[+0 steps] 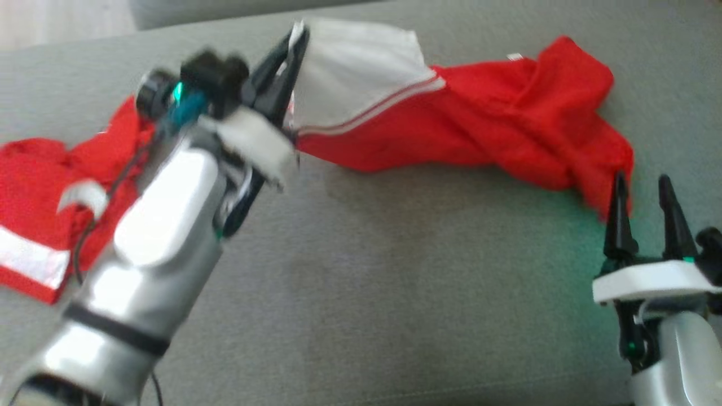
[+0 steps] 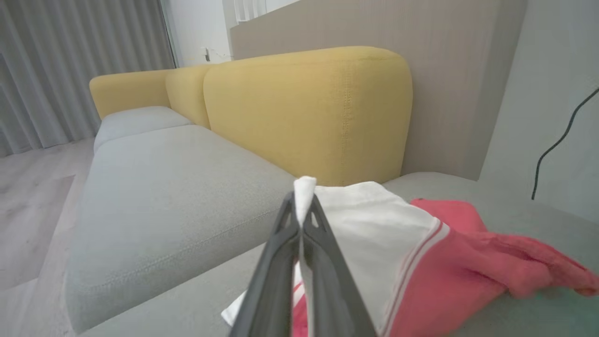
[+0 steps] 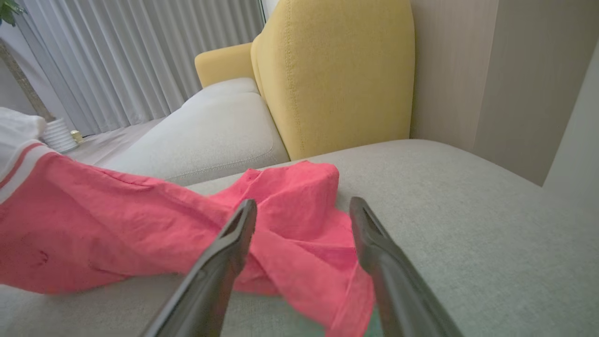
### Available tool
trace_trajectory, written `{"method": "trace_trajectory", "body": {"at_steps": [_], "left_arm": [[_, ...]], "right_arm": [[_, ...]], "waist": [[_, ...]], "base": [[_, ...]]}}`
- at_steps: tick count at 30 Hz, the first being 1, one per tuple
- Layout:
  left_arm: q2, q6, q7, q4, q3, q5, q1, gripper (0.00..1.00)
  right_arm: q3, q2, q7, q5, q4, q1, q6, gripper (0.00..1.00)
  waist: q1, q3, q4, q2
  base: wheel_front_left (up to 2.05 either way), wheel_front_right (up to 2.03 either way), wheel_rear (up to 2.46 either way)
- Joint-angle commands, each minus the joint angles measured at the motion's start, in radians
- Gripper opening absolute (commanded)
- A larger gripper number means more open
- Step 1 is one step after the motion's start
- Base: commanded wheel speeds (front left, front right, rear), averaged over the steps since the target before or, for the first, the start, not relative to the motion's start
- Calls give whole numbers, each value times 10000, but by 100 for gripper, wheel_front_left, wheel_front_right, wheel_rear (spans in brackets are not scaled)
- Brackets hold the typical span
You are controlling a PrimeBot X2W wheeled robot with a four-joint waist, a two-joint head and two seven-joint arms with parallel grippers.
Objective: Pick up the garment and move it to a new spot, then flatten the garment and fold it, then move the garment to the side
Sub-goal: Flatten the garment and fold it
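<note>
Where the garment (image 1: 507, 124) bunches, its white tag (image 1: 514, 56) is illegible.

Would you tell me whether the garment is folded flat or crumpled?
Crumpled: the garment lies twisted in ridges across the sofa seat, unfolded.

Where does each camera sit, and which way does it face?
Head view: from the head, down at the garment on the seat; left gripper, right gripper show.
Left wrist view: along its shut gripper pinching white cloth, toward the yellow backrest.
Right wrist view: along its open gripper, at red cloth.
Wrist views share the backrest.
</note>
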Motion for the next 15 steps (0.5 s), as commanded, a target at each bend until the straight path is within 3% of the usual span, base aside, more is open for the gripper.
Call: {"method": "trace_trajectory", "body": {"at_steps": [1,9,15], "left_arm": [[339,58,-73,-416,352,61,-29,0],[1315,492,77,-2576,109,121,2301,0],[1617,1075,137,-3465,190,-88,3488,0]], "right_arm": [[146,-56,47,-2,-238,89,-9,100],[-334,-56,650,230,654,457,-9,100],[-781,-56,826,345,1569,387,-9,100]], "waist": [[0,-339,341,0],[0,-829,774,0],[0,-893,785,0]], "base": [[0,0,0],[0,0,0],[0,0,0]]}}
